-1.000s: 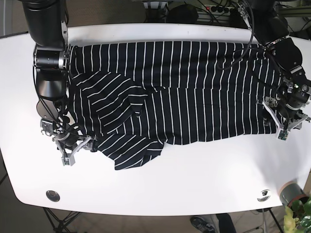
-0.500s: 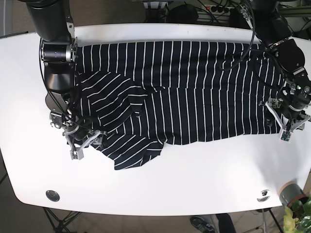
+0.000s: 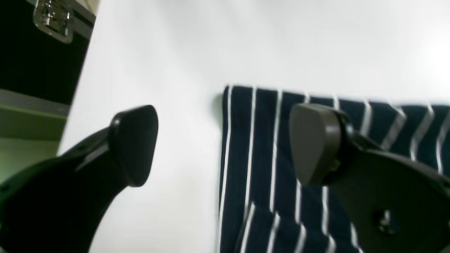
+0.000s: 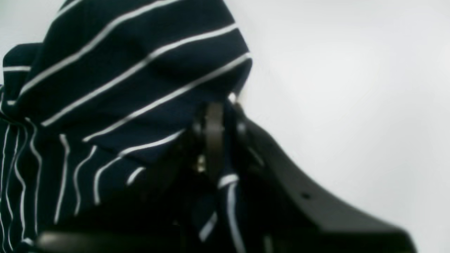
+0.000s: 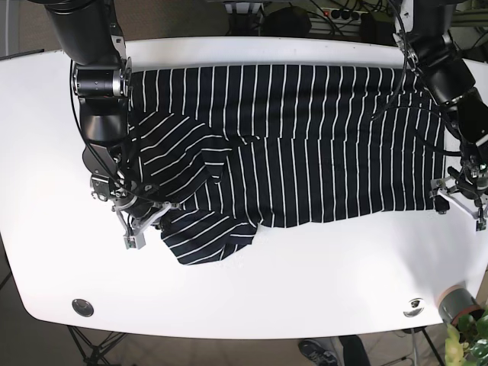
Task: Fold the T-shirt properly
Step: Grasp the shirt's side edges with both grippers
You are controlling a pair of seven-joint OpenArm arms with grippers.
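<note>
I see a white counter (image 5: 305,282), a potted plant (image 5: 467,329) at its corner, a shoe (image 5: 314,351) below

Black white-striped T-shirt (image 5: 290,145) spread flat, lower-left corner rumpled and folded

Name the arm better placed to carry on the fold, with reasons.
Right. The right gripper is shut on the T-shirt at its crumpled corner, ready to pull. The left gripper is open at the shirt's other edge, holding nothing.
</note>
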